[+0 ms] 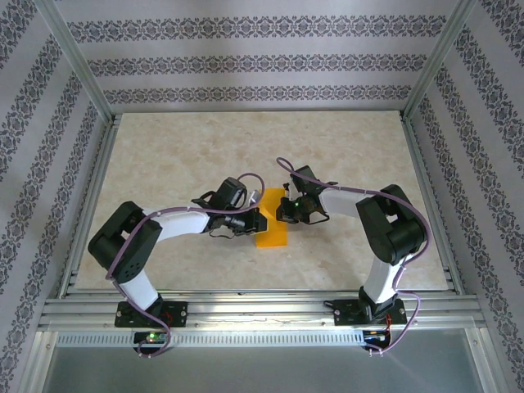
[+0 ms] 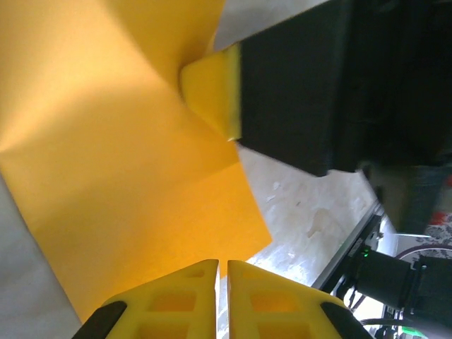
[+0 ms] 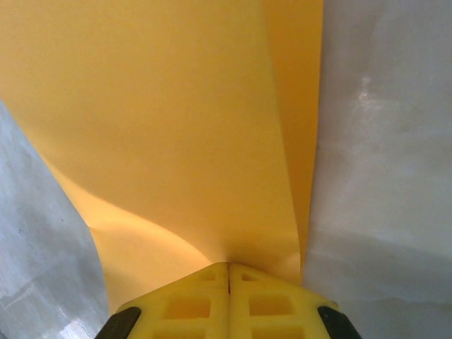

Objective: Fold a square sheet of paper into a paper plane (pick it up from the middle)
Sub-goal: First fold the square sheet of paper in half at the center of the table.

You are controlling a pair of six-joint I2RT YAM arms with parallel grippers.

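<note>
orange-yellow sheet of paper (image 1: pixel 273 234) partly folded mid-desk (image 1: pixel 164 164), right gripper (image 3: pixel 228 267) pinching its fold, left gripper (image 2: pixel 222 263) nearly pressed together at its left side

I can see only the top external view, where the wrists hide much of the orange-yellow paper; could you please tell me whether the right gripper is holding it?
Observer: Yes. Its wrist camera shows the right gripper shut on an edge of the thin orange-yellow sheet of paper, which curves away from the pinch.
Operator: Thank you. And the left gripper?
Observer: The left gripper has its fingers almost together at the sheet's edge; whether they pinch it, I cannot tell.
Operator: Is the sheet flat?
Observer: No. In the left wrist view, fold lines spread from the right gripper's yellow fingertip.
</note>
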